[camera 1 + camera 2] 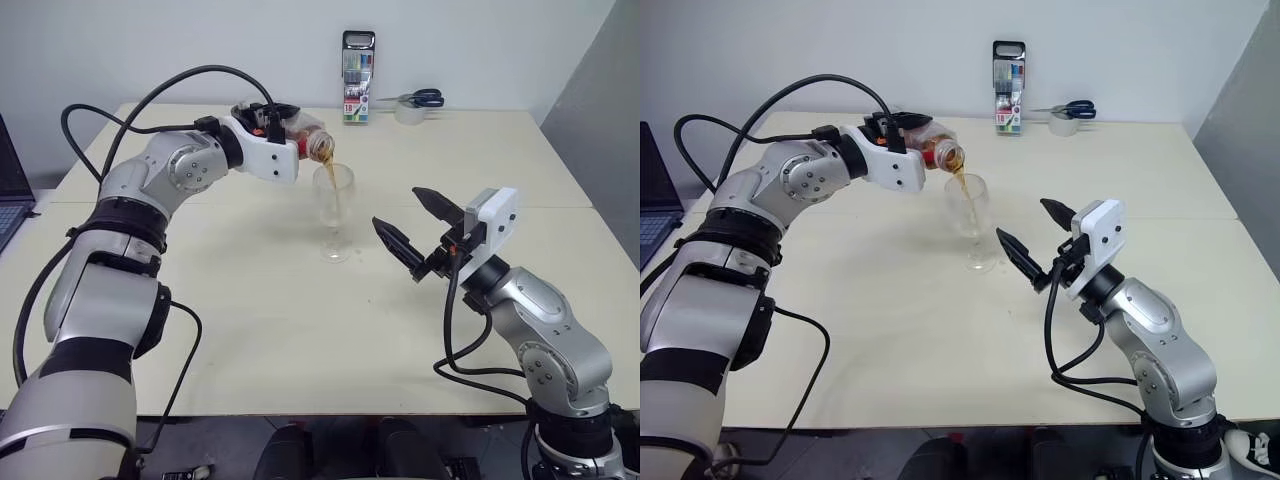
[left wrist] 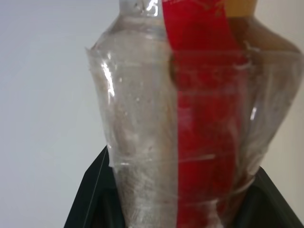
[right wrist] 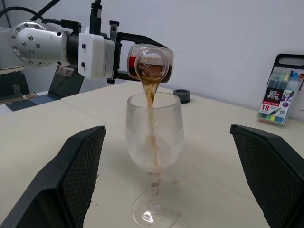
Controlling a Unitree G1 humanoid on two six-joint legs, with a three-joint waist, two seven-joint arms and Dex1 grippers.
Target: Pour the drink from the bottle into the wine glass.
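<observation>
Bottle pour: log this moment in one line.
left gripper shut on bottle | drink streaming into wine glass | right gripper open

A pale cream table (image 1: 300,330) fills the middle, made of two tops joined by a seam; behind it stands a plain white wall (image 1: 200,45), evenly lit; a grey panel (image 1: 600,110) rises at the right edge; at the left edge, a laptop (image 1: 12,190) lies partly seen.
</observation>
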